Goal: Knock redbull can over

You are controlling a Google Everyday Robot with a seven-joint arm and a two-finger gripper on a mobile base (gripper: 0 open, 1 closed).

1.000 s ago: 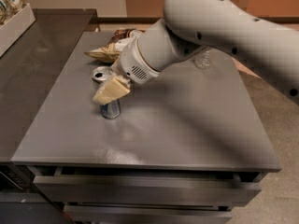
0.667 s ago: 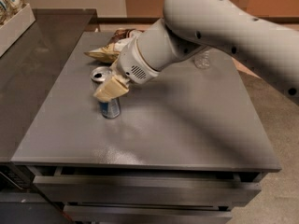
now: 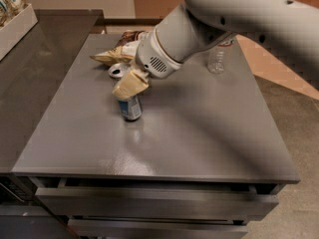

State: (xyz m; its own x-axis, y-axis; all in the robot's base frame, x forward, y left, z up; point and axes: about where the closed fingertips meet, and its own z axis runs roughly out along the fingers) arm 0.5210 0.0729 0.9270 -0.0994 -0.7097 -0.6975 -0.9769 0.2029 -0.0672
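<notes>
The redbull can (image 3: pixel 131 108), silver with blue patches, stands upright on the grey table (image 3: pixel 199 133), left of the middle. My gripper (image 3: pixel 129 86), tan at its tip, comes down from the upper right and closes around the can's middle, leaving the can's top in view. The lower part of the can shows under it.
The can's top shows just behind the gripper. Snack bags (image 3: pixel 112 56) lie at the back left. A clear water bottle (image 3: pixel 218 59) stands at the back right, partly behind my arm. A dark counter (image 3: pixel 40 83) adjoins on the left. Drawers (image 3: pixel 149 203) run below the front edge.
The gripper sits slightly further right and back, still around the can. The can still stands upright.
</notes>
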